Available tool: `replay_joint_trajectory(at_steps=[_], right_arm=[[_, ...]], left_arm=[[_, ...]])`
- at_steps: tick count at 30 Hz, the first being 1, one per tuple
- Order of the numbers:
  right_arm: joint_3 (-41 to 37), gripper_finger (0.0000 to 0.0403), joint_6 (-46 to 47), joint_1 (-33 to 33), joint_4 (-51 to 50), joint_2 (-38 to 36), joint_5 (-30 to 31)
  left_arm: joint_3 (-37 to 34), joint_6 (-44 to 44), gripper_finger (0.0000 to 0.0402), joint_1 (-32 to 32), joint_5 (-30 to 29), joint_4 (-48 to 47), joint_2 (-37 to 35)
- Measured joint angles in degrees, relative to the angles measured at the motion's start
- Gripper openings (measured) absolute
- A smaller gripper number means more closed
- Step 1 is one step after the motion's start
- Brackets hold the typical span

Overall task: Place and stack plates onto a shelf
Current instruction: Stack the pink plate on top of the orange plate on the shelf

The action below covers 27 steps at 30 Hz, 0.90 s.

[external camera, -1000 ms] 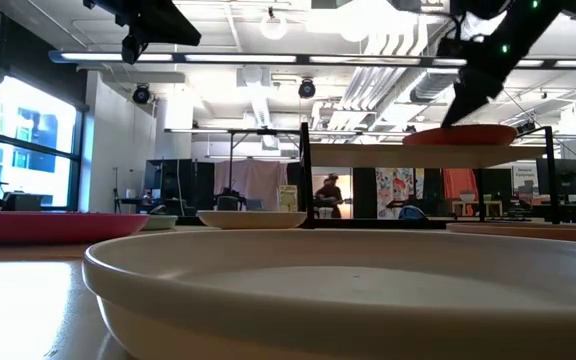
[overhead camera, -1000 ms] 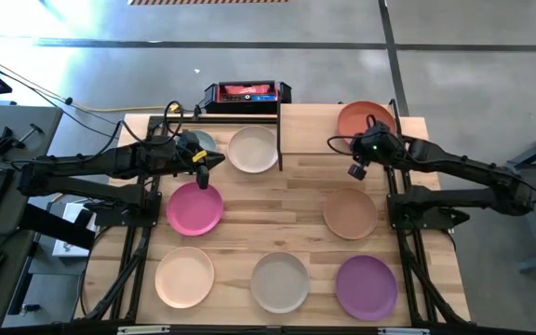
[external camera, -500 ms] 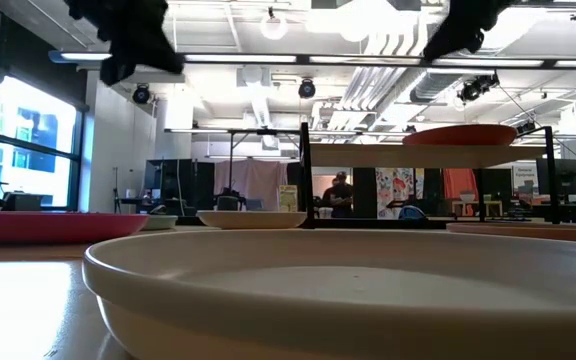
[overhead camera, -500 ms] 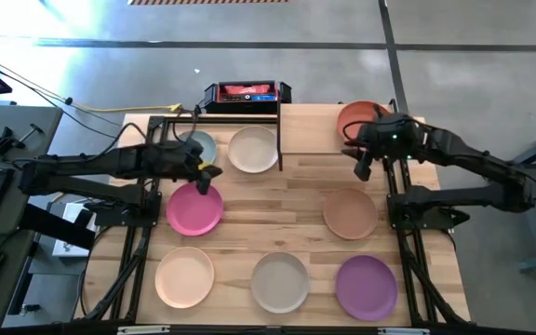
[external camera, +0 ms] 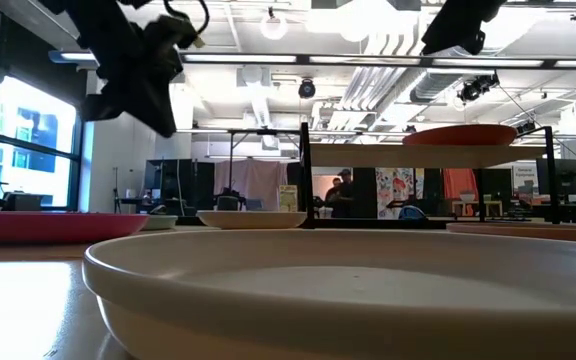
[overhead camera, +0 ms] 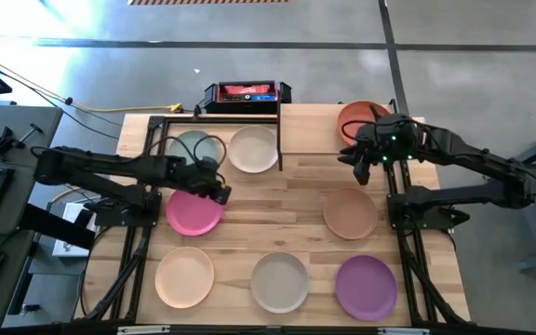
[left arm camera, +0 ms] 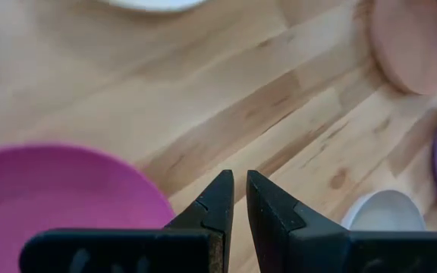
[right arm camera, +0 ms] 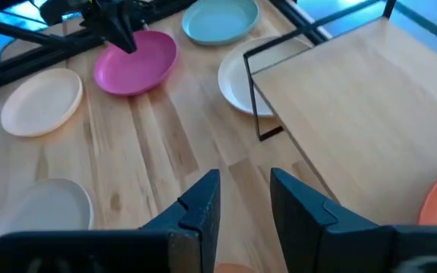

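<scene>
My left gripper (overhead camera: 221, 193) is shut and hangs in the air over the right rim of the magenta plate (overhead camera: 192, 212), which lies flat on the tabletop; in the left wrist view my left gripper (left arm camera: 238, 178) sits just past the magenta plate's edge (left arm camera: 51, 189). My right gripper (overhead camera: 359, 175) is narrowly open, high above the table beside the shelf's near edge (right arm camera: 355, 83). The orange-red plate (external camera: 463, 134) rests flat on the shelf (overhead camera: 310, 121). Teal (overhead camera: 192, 144) and cream (overhead camera: 252, 149) plates lie on the tabletop left of the shelf board.
Tan (overhead camera: 350, 214), peach (overhead camera: 184, 276), pale grey (overhead camera: 280, 282) and purple (overhead camera: 367, 287) plates lie flat on the near half of the table. A black frame post (right arm camera: 256, 91) stands at the shelf's corner by the cream plate. Bare wood lies between the magenta and tan plates.
My left gripper has moved from above the teal plate toward the near and right, and down, ending over the magenta plate's right rim. My right gripper has risen away from the orange-red plate, which stays on the shelf.
</scene>
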Motion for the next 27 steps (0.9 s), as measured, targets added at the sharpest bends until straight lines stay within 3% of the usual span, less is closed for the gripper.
replay_joint_trajectory(at_steps=[5, 11, 27], right_arm=[[0.00, 0.0097, 0.94, 0.00, -1.19, 1.62, 0.02], [0.00, 0.0097, 1.36, 0.00, -1.83, 4.62, 0.02], [0.00, 0.0097, 0.87, 0.00, -2.62, 12.20, 0.04]], left_arm=[[0.02, -6.24, 0.0028, -1.62, 0.65, -0.07, 4.26], [0.04, -7.83, 0.0028, -2.95, 3.18, -0.29, 8.38], [0.04, -10.61, 0.0028, -5.53, 3.43, -3.07, 14.80]])
